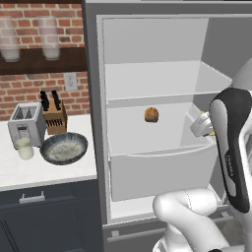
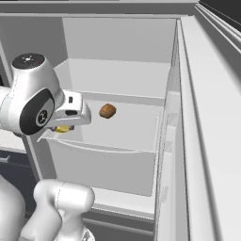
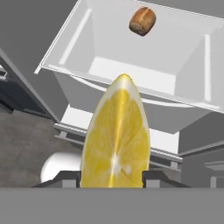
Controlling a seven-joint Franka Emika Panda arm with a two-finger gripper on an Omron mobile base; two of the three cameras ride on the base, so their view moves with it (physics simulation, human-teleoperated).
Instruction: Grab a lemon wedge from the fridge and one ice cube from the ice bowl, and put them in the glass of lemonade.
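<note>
Jaws pinching a glossy, pulpy lemon wedge [image 3: 116,140] before the open fridge [image 1: 152,64]; leftward, a speckled ice bowl [image 1: 64,147] on the worktop [image 1: 29,170].

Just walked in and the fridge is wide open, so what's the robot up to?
The arm's gripper is shut on the lemon wedge, holding it in front of the open fridge. An orange-brown lump sits on a fridge shelf. On the counter to the left, the ice bowl and the glass of lemonade wait beside the toaster; nothing has been added to the glass yet.
</note>
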